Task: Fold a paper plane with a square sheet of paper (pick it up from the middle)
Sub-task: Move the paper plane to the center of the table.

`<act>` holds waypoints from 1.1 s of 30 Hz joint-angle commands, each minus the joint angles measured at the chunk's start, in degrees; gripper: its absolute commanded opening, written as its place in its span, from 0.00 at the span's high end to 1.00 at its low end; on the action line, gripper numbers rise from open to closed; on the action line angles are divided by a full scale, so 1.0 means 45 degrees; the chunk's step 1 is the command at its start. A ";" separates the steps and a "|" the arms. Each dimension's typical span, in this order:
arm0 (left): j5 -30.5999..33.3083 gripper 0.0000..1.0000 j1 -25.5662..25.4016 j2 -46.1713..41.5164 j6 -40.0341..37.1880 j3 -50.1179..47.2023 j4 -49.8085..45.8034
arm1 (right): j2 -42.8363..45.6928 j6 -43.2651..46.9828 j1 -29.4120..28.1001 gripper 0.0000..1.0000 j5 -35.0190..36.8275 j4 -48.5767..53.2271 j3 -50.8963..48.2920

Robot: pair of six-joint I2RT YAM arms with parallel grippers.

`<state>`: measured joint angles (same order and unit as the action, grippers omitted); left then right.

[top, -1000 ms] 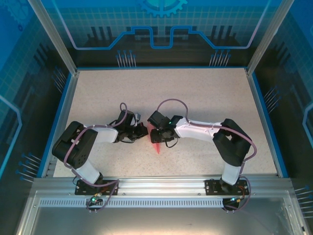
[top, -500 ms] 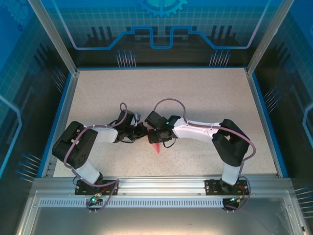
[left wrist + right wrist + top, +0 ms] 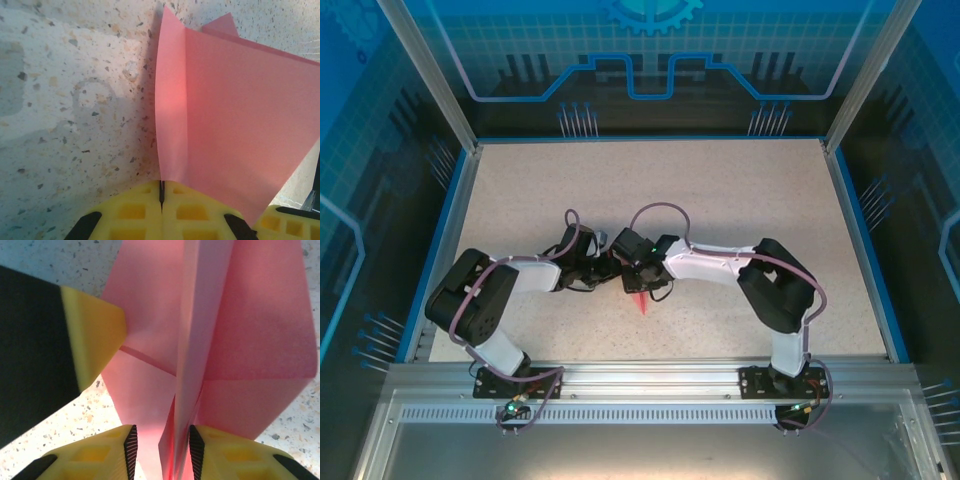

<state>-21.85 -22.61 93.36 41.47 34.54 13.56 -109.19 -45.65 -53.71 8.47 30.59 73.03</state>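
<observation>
Although lengthwise creases are already pressed into it, the paper plane [image 3: 639, 300] is judged unfinished: its wings lie wide and a raised keel stands between them. It is found at the middle of the bench [image 3: 740, 200], between the two arms. One edge is clamped in the left gripper [image 3: 161, 192], its jaws pressed together on it. The right gripper [image 3: 161, 445] is set astride the keel, jaws apart — the final narrowing folds are left.

Paper plane [image 3: 250, 330] between right gripper [image 3: 161, 441] fingers
</observation>
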 commanded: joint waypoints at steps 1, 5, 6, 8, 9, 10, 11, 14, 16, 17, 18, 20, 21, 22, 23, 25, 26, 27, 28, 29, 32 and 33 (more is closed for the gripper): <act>0.0050 1.00 0.0113 -0.0392 -0.0184 -0.0079 -0.0318 | -0.0390 -0.0413 -0.0185 0.67 0.0452 0.0652 0.0424; 0.0161 0.98 0.0106 -0.0601 -0.0132 -0.0108 -0.0466 | -0.0541 -0.0711 -0.0185 0.73 0.0729 0.0911 0.0518; 0.0222 0.96 0.0126 -0.0703 -0.0148 -0.0099 -0.0554 | -0.0554 -0.0775 -0.0206 0.76 0.0797 0.0946 0.0499; 0.0349 0.91 0.0214 -0.1040 -0.0142 -0.0099 -0.0853 | -0.0488 -0.0841 -0.0222 0.83 0.0952 0.1057 0.0528; 0.0448 0.87 0.0272 -0.1249 -0.0168 -0.0099 -0.1062 | -0.0470 -0.0868 -0.0241 0.86 0.1067 0.1142 0.0587; 0.0602 0.85 0.0363 -0.1528 -0.0217 -0.0065 -0.1382 | -0.0478 -0.0856 -0.0267 0.88 0.1232 0.1335 0.0722; 0.0851 0.82 0.0479 -0.1837 -0.0286 -0.0013 -0.1830 | -0.0492 -0.0824 -0.0295 0.90 0.1441 0.1572 0.0911; 0.1802 0.68 0.0884 -0.2850 -0.0569 0.0234 -0.3343 | -0.0699 -0.0628 -0.0384 0.93 0.2197 0.2535 0.1725; 0.2522 0.61 0.1163 -0.3491 -0.0740 0.0395 -0.4413 | -0.0937 -0.0486 -0.0368 0.94 0.2766 0.3146 0.2351; 0.2879 0.58 0.1320 -0.3827 -0.0824 0.0445 -0.4820 | -0.1103 -0.0313 -0.0342 0.94 0.2994 0.3349 0.2715; 0.3094 0.56 0.1469 -0.4049 -0.0856 0.0461 -0.5129 | -0.1294 -0.0219 -0.0322 0.93 0.3171 0.3543 0.3044; 0.3492 0.50 0.1796 -0.4535 -0.0962 0.0468 -0.5599 | -0.1811 -0.0019 -0.0290 0.94 0.3507 0.3911 0.3791; 0.3638 0.49 0.1932 -0.4688 -0.0957 0.0439 -0.5772 | -0.2026 0.0074 -0.0261 0.94 0.3660 0.4001 0.4056; 0.3720 0.48 0.2062 -0.4848 -0.0948 0.0396 -0.5877 | -0.2289 0.0151 -0.0222 0.93 0.3783 0.4077 0.4339; 0.3789 0.47 0.2178 -0.4987 -0.0941 0.0320 -0.5938 | -0.2516 0.0240 -0.0169 0.93 0.3833 0.4118 0.4597; 0.3819 0.45 0.2341 -0.5157 -0.0918 0.0215 -0.6016 | -0.2911 0.0377 -0.0116 0.93 0.3851 0.4101 0.4971; 0.3818 0.45 0.2397 -0.5209 -0.0889 0.0160 -0.6069 | -0.3078 0.0455 -0.0094 0.93 0.3858 0.4070 0.5124; 0.3821 0.44 0.2443 -0.5246 -0.0872 0.0122 -0.6116 | -0.3229 0.0494 -0.0082 0.92 0.3859 0.4064 0.5255; 0.3820 0.44 0.2465 -0.5292 -0.0830 0.0052 -0.6111 | -0.3371 0.0568 -0.0075 0.91 0.3879 0.4062 0.5383; 0.3818 0.44 0.2466 -0.5344 -0.0836 0.0002 -0.6088 | -0.3510 0.0594 -0.0066 0.91 0.3884 0.4071 0.5485; 0.3820 0.44 0.2491 -0.5414 -0.0785 -0.0059 -0.6100 | -0.3779 0.0691 -0.0060 0.87 0.3754 0.4025 0.5628; 0.3820 0.43 0.2486 -0.5405 -0.0795 -0.0058 -0.6118 | -0.3819 0.0694 -0.0064 0.86 0.3674 0.3968 0.5607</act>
<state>-5.74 -11.94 70.32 38.48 35.14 -12.01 -125.14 -43.29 -54.33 24.05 46.78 96.44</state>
